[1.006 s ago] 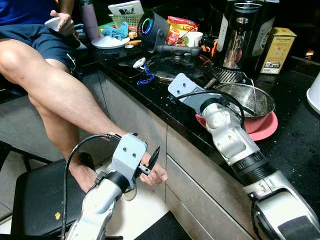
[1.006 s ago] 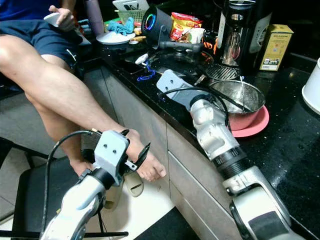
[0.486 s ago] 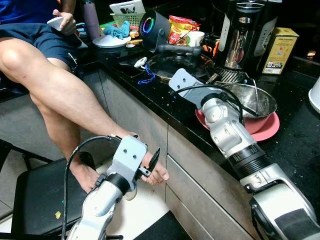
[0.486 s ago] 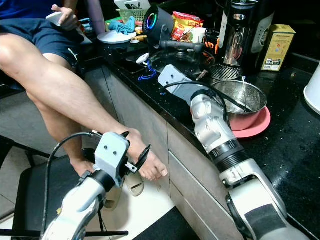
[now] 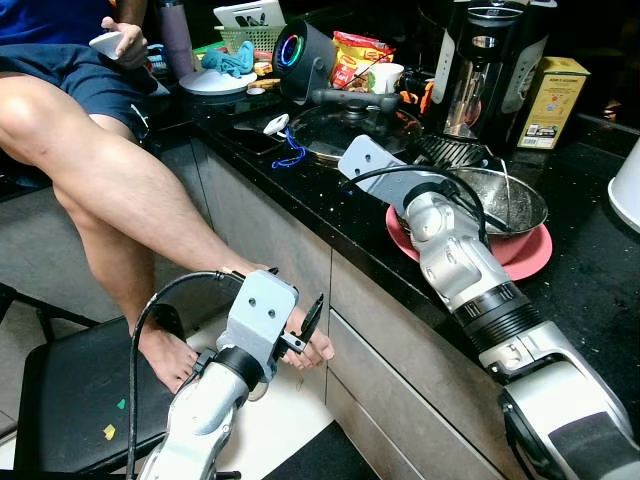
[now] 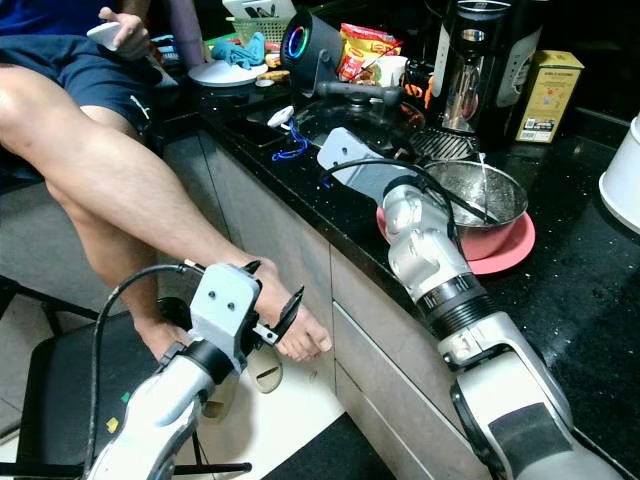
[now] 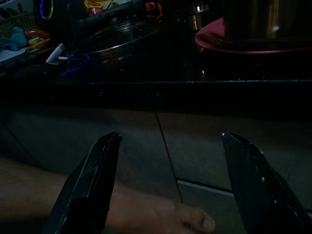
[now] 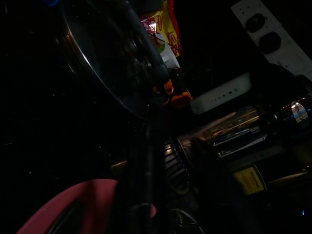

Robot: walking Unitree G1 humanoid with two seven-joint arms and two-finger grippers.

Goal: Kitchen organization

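A steel bowl (image 5: 500, 200) sits on a pink plate (image 5: 530, 255) on the black counter (image 5: 330, 205). My right gripper (image 5: 452, 178) reaches over the counter edge to the bowl's near rim; its tip is hidden behind the wrist. Beyond it lies a pan with a glass lid (image 5: 350, 125) and a black handle. In the dark right wrist view I make out the lid (image 8: 102, 58) and the pink plate (image 8: 73, 204). My left gripper (image 5: 310, 320) hangs low before the cabinet, open and empty, its fingers (image 7: 92, 180) spread in front of a person's foot (image 7: 161, 214).
A person sits at the left with a bare leg (image 5: 130, 190) stretched across to the cabinet. A black stool (image 5: 80, 400) stands below. On the counter are a coffee maker (image 5: 485, 70), a yellow box (image 5: 558, 100), a ring-lit speaker (image 5: 300, 55), a snack packet (image 5: 358, 55) and a white plate (image 5: 215, 85).
My right arm has edged a little farther over the counter toward the bowl. The camera has shifted slightly. The left arm holds still.
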